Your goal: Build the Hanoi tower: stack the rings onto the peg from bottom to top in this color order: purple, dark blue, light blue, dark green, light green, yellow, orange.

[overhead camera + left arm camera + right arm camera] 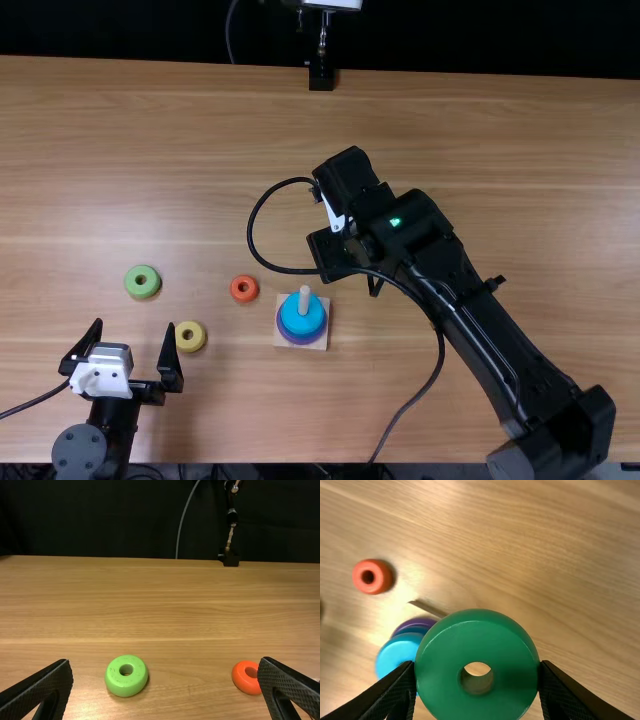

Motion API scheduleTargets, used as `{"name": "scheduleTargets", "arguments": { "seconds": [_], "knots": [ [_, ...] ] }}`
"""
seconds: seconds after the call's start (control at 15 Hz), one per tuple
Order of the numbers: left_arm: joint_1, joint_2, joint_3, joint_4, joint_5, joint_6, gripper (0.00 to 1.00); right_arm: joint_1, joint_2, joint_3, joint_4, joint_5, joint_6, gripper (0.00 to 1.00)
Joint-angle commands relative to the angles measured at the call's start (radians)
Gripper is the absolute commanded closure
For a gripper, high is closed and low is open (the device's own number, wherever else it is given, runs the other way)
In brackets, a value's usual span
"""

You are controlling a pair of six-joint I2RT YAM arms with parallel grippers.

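Table (160, 120): light brown wood; far edge against black cloth, near edge along the bottom of the top view. Broad bare wood runs from the loose rings to the far edge.

Right arm (500, 350): black, slanting in from the near edge; it takes up the room right of the board, its looping cable (253, 225) bowing out beyond the orange ring.

Left arm (112, 430): black, just inside the near edge.

Right gripper (332, 252): above the table, beyond the board and slightly right; fingers parted to a ring's width, shut on the dark green ring (477, 630), one finger each side.

Left gripper (134, 327): spread wide, gripping nothing; bare wood between it and the board, save the yellow ring.

Board (319, 341): square, pale, well in from the near edge.

Purple ring (300, 340): lowest on the board.

Dark blue ring (415, 629): upon the purple.

Light blue ring (300, 322): top of the stack.

Light green ring (142, 270): flat, beyond the left gripper.

Yellow ring (202, 337): just beside that gripper's right fingertip.

Orange ring (236, 296): near the board's left edge, apart from it.

Peg (304, 297): pale, rising above the stack.
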Motion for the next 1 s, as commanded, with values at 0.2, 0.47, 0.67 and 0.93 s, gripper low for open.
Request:
{"name": "scheduleTargets", "arguments": {
  "seconds": [0.2,0.47,0.67,0.93],
  "knots": [
    [0.009,-0.012,-0.044,-0.01,0.001,0.007,0.0,0.017,-0.08,0.031,-0.003,-0.027,0.0,1.0],
    [0.009,-0.012,-0.044,-0.01,0.001,0.007,0.0,0.058,-0.098,0.097,-0.099,-0.033,0.002,1.0],
    [0.009,-0.012,-0.044,-0.01,0.001,0.006,0.0,0.101,-0.103,0.13,-0.116,-0.035,0.007,1.0],
    [0.009,-0.012,-0.044,-0.01,0.001,0.006,0.0,0.147,-0.104,0.136,-0.138,-0.033,0.011,1.0]
  ]
}}
